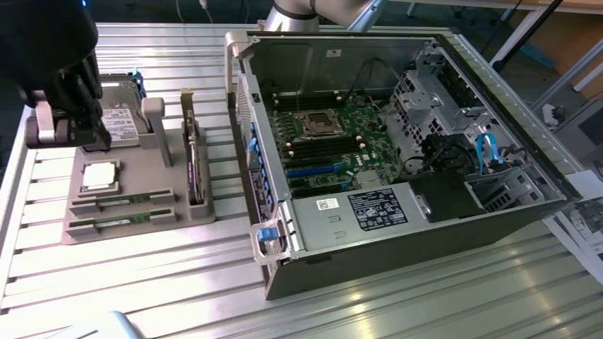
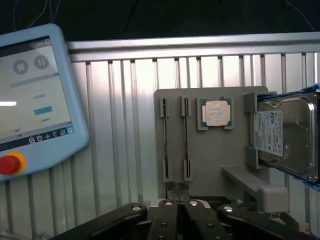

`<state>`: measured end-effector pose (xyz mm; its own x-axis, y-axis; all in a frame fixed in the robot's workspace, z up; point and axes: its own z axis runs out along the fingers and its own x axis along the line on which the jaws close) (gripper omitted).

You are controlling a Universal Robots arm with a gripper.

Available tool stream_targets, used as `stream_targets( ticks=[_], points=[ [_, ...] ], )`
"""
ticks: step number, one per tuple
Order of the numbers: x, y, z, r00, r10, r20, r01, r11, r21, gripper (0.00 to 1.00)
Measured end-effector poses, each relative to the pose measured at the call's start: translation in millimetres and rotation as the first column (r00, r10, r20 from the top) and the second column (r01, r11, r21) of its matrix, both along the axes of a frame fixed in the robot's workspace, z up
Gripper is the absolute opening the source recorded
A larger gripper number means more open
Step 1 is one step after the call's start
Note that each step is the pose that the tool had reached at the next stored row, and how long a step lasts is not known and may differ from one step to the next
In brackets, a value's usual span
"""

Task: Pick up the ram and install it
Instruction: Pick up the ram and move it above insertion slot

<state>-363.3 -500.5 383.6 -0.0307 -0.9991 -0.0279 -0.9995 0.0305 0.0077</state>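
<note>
Two ram sticks, slim green boards, lie side by side in slots of the grey holder (image 1: 132, 169): one ram stick (image 1: 121, 201) and a second (image 1: 121, 220). The wrist view shows them edge-on as thin dark strips, ram (image 2: 164, 145) and ram (image 2: 186, 145). My black gripper (image 1: 66, 131) hangs over the holder's end at the exterior view's left, high above the sticks. In the wrist view the gripper (image 2: 179, 205) is shut with its fingers pressed together and nothing between them.
On the holder also sit a square silver processor (image 1: 99, 176), a hard drive (image 1: 120, 116) and an upright expansion card (image 1: 193, 162). The open computer case (image 1: 396, 141) lies at the exterior view's right, motherboard exposed. A blue teach pendant (image 2: 35, 95) rests on the slatted metal table (image 1: 141, 282).
</note>
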Motion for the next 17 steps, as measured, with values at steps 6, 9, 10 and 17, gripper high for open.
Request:
stream_targets(
  ticks=[6,9,10,17],
  points=[
    [0.0,0.0,0.0,0.9996,0.029,-0.0001,-0.029,0.9996,0.0000,0.10],
    [0.0,0.0,0.0,0.9996,0.029,-0.0001,-0.029,0.9996,0.0000,0.10],
    [0.0,0.0,0.0,0.9996,0.029,0.0000,-0.029,0.9996,0.0000,0.10],
    [0.0,0.0,0.0,0.9996,0.029,-0.0001,-0.029,0.9996,0.0000,0.29]
  ],
)
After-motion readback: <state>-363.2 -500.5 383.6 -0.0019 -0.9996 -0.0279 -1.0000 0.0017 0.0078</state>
